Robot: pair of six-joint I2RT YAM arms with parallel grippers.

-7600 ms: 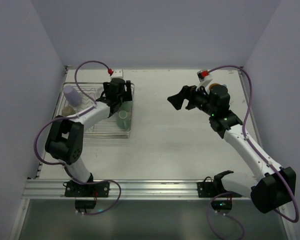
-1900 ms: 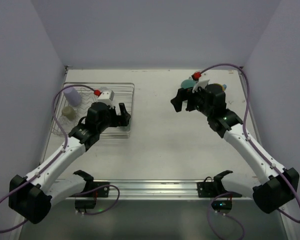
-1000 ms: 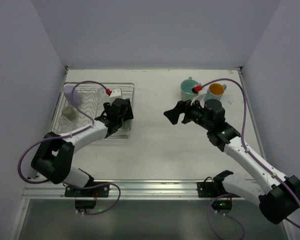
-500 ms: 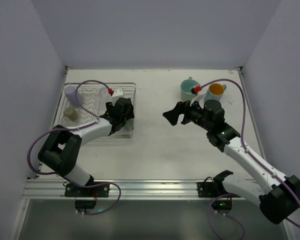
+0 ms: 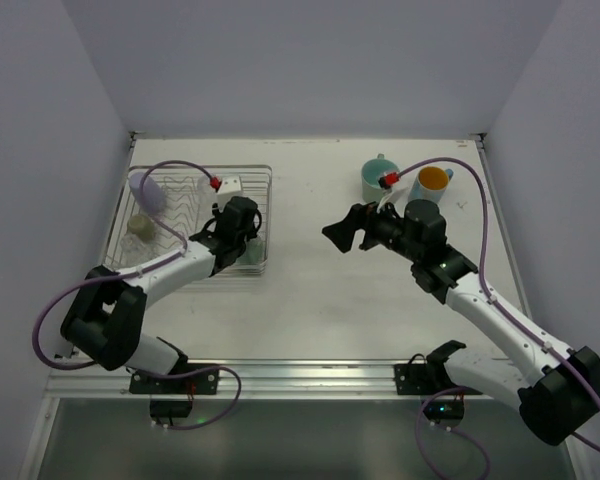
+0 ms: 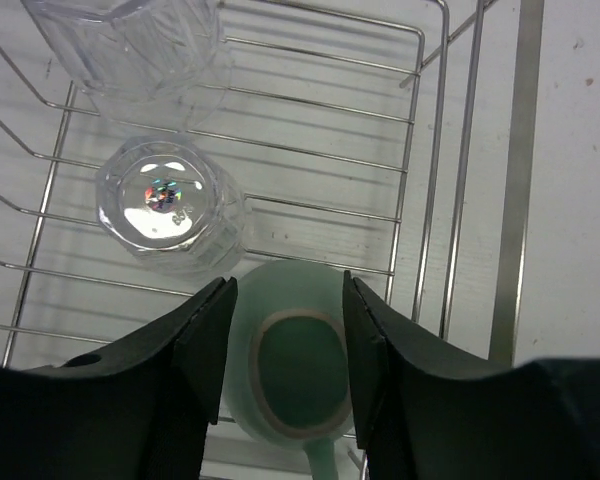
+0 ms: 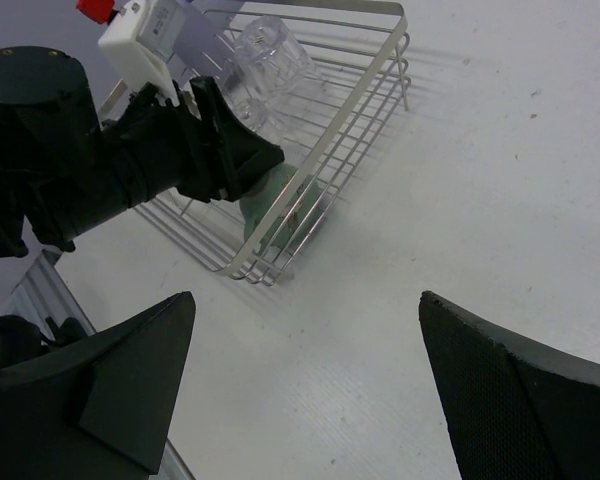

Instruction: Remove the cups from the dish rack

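The silver wire dish rack (image 5: 200, 168) stands at the left of the table. My left gripper (image 5: 242, 238) reaches into its near right corner and is closing on a mint-green mug (image 6: 292, 362), which lies bottom-up between the fingers (image 6: 195, 345). Two clear glasses (image 6: 170, 205) (image 6: 125, 40) stand upside down beyond it. A lavender cup (image 5: 145, 190) and a beige cup (image 5: 140, 228) sit at the rack's left side. My right gripper (image 5: 345, 228) hangs open over the table's middle, holding nothing. In the right wrist view the mug (image 7: 270, 205) shows behind the rack wall (image 7: 350, 110).
A second mint-green mug (image 5: 375, 180) and a blue mug with orange inside (image 5: 432, 182) stand on the table at the back right. White walls close in the table on three sides.
My left gripper's jaws are closing on the mint-green mug in the rack's corner. The right gripper has drifted slightly left, still open.
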